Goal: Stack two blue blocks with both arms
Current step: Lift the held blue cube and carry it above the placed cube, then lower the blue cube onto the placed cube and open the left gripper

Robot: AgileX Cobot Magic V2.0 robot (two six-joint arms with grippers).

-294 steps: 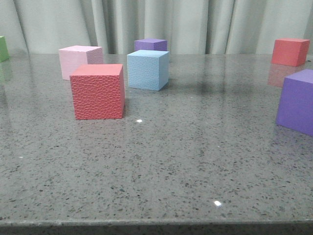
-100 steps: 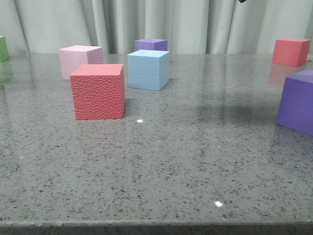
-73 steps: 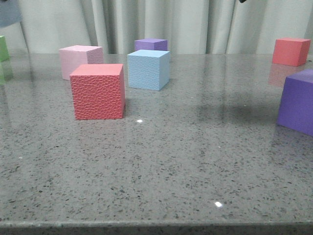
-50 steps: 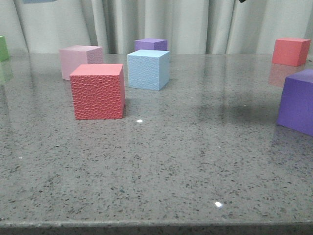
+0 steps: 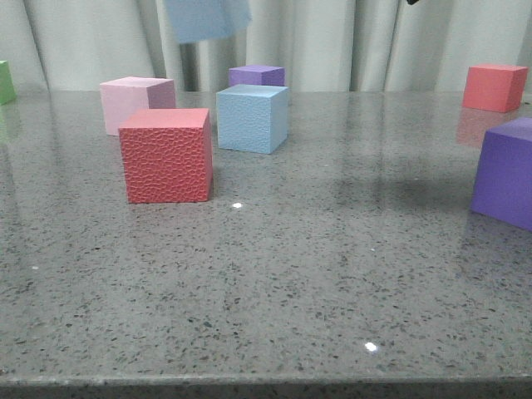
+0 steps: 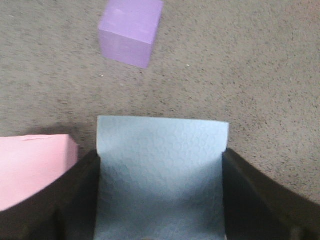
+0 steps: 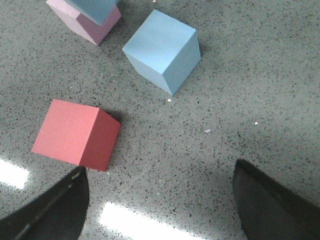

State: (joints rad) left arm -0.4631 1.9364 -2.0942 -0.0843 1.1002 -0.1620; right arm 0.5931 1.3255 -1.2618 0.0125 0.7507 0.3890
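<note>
Judging from the front view, I'd call the job about half done: one blue block (image 5: 207,18) hangs in the air at the upper edge of the frame, left of centre, slightly tilted, while the other blue block (image 5: 252,118) sits flat on the counter (image 5: 332,274) in the upper middle, turned so one side mostly faces the camera; nothing is stacked yet. A cube has no long axis. Neither tool shows here. Moving to the left wrist view, the left tool (image 6: 160,200) is clamped on the lifted block (image 6: 161,175), dark fingers (image 6: 75,195) pressing both side faces, with a purple cube (image 6: 131,31) and a pink cube (image 6: 35,167) on the counter below. Over in the right wrist view, the right tool (image 7: 160,200) stands wide apart and empty, the resting block (image 7: 162,47) in the upper centre, a red cube (image 7: 76,132) at left.
</note>
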